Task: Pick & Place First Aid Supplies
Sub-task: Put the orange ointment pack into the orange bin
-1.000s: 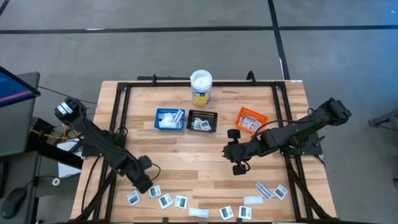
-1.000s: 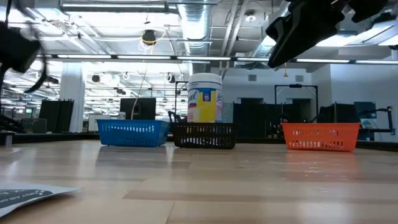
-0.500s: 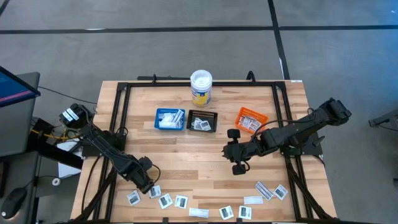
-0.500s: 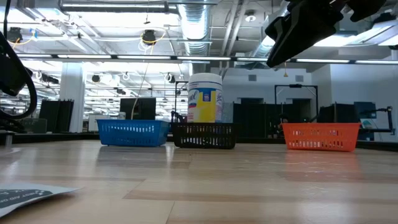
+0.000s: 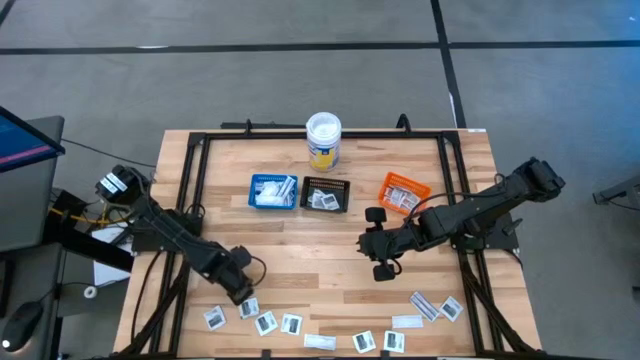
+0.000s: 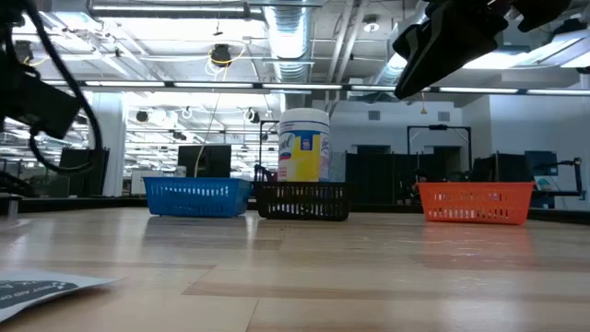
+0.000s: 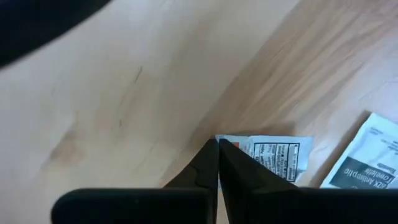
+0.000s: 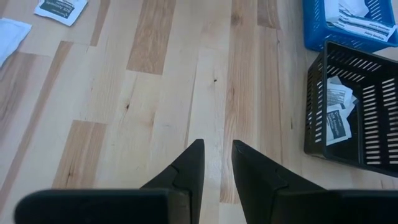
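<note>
Several first aid packets (image 5: 291, 323) lie flat in a row along the table's near edge. My left gripper (image 5: 240, 291) is down at the near left, shut, with its tips at one squarish white packet (image 7: 273, 155) printed in black and red. A second packet (image 7: 367, 163) lies beside it. My right gripper (image 8: 217, 149) hangs open above bare wood at mid-table (image 5: 372, 243), with nothing between its fingers. My left gripper has its two fingers closed together on the packet's corner (image 7: 225, 139), at their free ends. They come from above, pointing steeply down. The packet still lies flat on the table. The fingers hide how much of its edge is between them.
A blue tray (image 5: 272, 192), a black tray (image 5: 326, 195) and an orange tray (image 5: 403, 193) stand in a row at mid-table, each with packets inside. A white-lidded tub (image 5: 323, 140) stands behind them. Black frame rails (image 5: 195, 180) run along the table's sides.
My left arm has swung a little toward the table's right edge and sunk toward the packets at the near left. My right arm has kept still.
</note>
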{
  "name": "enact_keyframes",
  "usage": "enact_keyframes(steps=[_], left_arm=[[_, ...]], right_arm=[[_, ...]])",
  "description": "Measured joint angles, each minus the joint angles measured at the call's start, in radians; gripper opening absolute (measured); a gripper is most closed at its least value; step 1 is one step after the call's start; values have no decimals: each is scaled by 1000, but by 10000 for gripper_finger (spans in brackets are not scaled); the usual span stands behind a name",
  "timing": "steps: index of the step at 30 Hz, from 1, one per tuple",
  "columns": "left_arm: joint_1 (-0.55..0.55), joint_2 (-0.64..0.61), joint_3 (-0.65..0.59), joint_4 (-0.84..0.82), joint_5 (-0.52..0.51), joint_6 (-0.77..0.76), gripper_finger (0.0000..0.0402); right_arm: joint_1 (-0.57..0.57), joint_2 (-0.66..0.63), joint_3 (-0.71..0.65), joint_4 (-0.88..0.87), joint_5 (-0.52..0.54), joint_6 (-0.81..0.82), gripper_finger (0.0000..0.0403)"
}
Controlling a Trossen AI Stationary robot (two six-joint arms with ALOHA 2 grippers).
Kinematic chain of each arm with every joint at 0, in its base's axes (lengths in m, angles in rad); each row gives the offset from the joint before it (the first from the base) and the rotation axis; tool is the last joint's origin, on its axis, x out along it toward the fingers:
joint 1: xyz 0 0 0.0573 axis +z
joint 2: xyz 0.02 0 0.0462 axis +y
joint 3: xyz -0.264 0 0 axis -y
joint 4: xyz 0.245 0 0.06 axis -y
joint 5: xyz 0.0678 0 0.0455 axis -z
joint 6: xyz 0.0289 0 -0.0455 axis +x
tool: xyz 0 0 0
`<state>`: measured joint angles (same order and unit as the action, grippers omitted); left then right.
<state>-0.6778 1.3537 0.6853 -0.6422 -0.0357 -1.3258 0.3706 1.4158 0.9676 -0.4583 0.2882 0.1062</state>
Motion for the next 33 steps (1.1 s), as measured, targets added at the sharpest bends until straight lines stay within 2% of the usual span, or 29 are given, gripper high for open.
enact_keyframes(steps=[4,9,12,16,20,24,27,33], left_arm=[[37,0,1,37,-55,101,5],[70,5,46,97,-352,287,4],[93,4,78,182,-571,440,4],[141,4,87,444,-790,732,4],[203,8,88,742,-830,1062,4],[249,15,88,959,-835,1264,4],[274,17,88,1036,-836,1349,4],[299,20,83,1041,-834,1355,4]], right_arm=[[0,0,0,0,0,0,75],[0,0,0,2,0,0,75],[0,0,0,3,0,0,75],[-2,0,0,4,1,-1,75],[-24,0,0,75,1,5,75],[-61,0,-42,304,2,66,75],[-92,9,-77,446,7,69,75],[-147,32,-126,638,56,122,75]])
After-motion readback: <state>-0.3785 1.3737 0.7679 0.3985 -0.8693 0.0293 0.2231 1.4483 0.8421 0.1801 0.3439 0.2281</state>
